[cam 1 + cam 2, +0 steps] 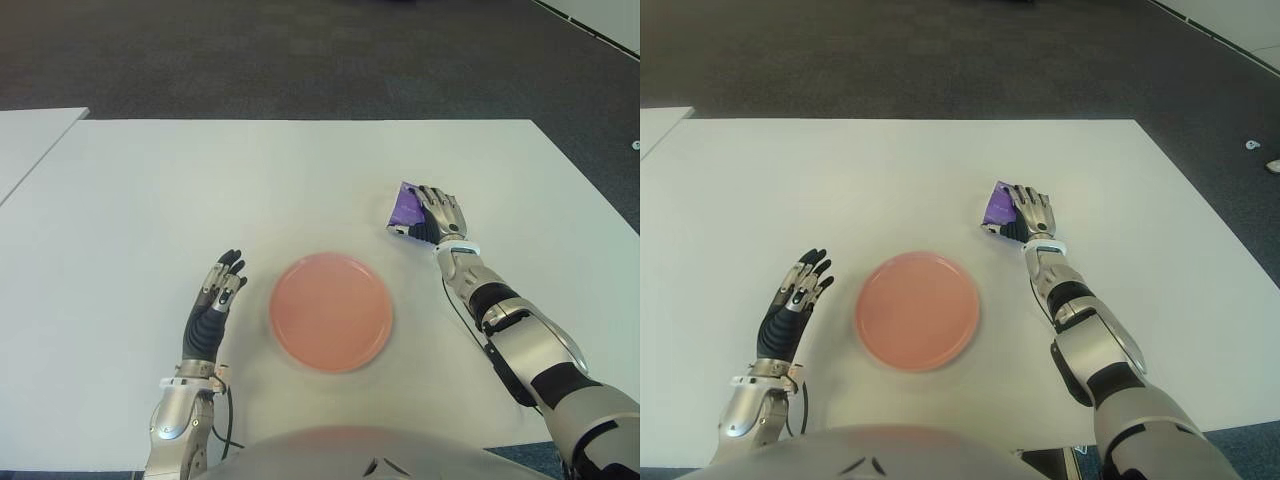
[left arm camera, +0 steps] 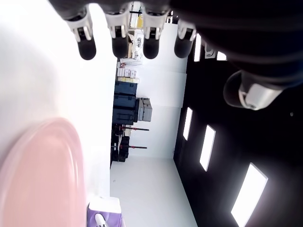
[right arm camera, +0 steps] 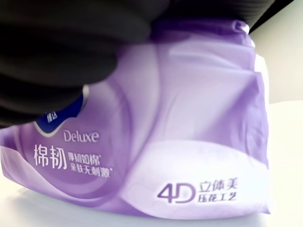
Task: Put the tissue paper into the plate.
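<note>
The left hand (image 1: pixel 213 303) was nearest the robot, just left of the pink plate (image 1: pixel 330 311), with its fingers straight and holding nothing. The plate sat on the white table (image 1: pixel 200 190), right in front of the robot. Farther out and to the right, the right hand (image 1: pixel 432 215) lay over the purple tissue pack (image 1: pixel 404 207). The hand pressed close on the pack, but whether its fingers had closed around it could not be told. The pack needed to come back and to the left to reach the plate.

Bright even overhead light, soft shadows on table (image 1: pixel 300 180); plate (image 1: pixel 330 311) edges blurred, wrist-view fingers defocused.
</note>
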`<state>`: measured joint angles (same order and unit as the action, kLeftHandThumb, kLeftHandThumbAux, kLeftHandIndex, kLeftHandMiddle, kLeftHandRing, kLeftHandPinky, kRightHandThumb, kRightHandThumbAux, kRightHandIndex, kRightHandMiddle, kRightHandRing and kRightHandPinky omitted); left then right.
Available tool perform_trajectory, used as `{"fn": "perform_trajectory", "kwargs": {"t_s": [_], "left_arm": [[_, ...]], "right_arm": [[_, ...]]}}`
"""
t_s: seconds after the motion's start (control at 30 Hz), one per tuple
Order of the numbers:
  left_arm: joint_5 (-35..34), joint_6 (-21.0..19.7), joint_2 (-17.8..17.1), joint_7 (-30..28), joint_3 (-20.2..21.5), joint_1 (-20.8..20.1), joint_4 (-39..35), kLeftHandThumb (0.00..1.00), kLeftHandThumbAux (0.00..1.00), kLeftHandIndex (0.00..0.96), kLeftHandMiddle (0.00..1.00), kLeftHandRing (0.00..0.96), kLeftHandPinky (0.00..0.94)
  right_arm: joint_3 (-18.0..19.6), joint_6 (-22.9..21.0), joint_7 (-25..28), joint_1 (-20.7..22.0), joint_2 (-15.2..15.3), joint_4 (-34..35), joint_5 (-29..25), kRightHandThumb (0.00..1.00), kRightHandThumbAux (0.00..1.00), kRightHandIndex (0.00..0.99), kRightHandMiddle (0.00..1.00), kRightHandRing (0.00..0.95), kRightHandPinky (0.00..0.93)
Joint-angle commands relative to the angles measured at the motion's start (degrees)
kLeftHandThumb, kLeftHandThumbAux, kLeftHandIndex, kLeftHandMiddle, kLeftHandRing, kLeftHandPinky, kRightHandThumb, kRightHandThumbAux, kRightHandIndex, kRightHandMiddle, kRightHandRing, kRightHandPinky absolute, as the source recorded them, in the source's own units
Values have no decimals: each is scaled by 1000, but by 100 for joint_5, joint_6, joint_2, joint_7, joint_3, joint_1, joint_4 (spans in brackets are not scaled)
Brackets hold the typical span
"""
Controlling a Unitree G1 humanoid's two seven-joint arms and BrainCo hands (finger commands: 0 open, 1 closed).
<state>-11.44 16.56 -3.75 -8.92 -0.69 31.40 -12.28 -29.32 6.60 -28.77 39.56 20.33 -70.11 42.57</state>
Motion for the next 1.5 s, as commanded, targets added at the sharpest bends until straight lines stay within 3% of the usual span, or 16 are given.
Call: {"fn": "perform_trajectory", "kwargs": {"t_s": [0.03, 0.3, 0.43, 0.6, 0.67, 0.77, 0.9, 1.07, 1.5], "left_arm": [[-255, -441, -118, -137, 62, 280, -341, 79, 316, 0, 0, 0, 0], [-406, -475, -98, -149, 85, 470, -574, 81, 322, 0, 0, 0, 0], [-384, -491, -106, -128, 92, 484, -606, 84, 315, 0, 0, 0, 0], [-360, -515, -85, -77, 112, 482, -617, 84, 318, 0, 0, 0, 0], [-358, -513, -68, -60, 120, 489, -618, 85, 324, 0, 0, 0, 0], [-345, -501, -31, -16, 137, 464, -603, 86, 329, 0, 0, 0, 0], [-326, -486, 11, 50, 164, 434, -610, 92, 334, 0, 0, 0, 0], [-286, -442, 32, 77, 170, 399, -623, 97, 335, 0, 0, 0, 0], [-352, -511, 66, 62, 169, 324, -609, 104, 347, 0, 0, 0, 0]], "right_arm": [[-463, -275, 1775, -1526, -832, -776, 103, 249, 303, 0, 0, 0, 9], [-477, -295, 1671, -1632, -918, -771, 108, 272, 312, 0, 0, 0, 22], [-486, -265, 1577, -1671, -950, -776, 120, 299, 335, 2, 30, 13, 74], [-572, -161, 1278, -1721, -934, -739, 216, 480, 421, 259, 239, 219, 268], [-614, -134, 1184, -1736, -924, -727, 262, 616, 585, 358, 315, 285, 330], [-642, -183, 1130, -1748, -984, -768, 298, 684, 662, 406, 354, 319, 360], [-549, -291, 1049, -1737, -1072, -800, 205, 819, 671, 441, 445, 324, 479], [-490, -333, 930, -1675, -1132, -760, 125, 852, 672, 451, 469, 287, 539], [-380, -192, 760, -1703, -1046, -760, -60, 860, 671, 453, 480, 310, 551]]}}
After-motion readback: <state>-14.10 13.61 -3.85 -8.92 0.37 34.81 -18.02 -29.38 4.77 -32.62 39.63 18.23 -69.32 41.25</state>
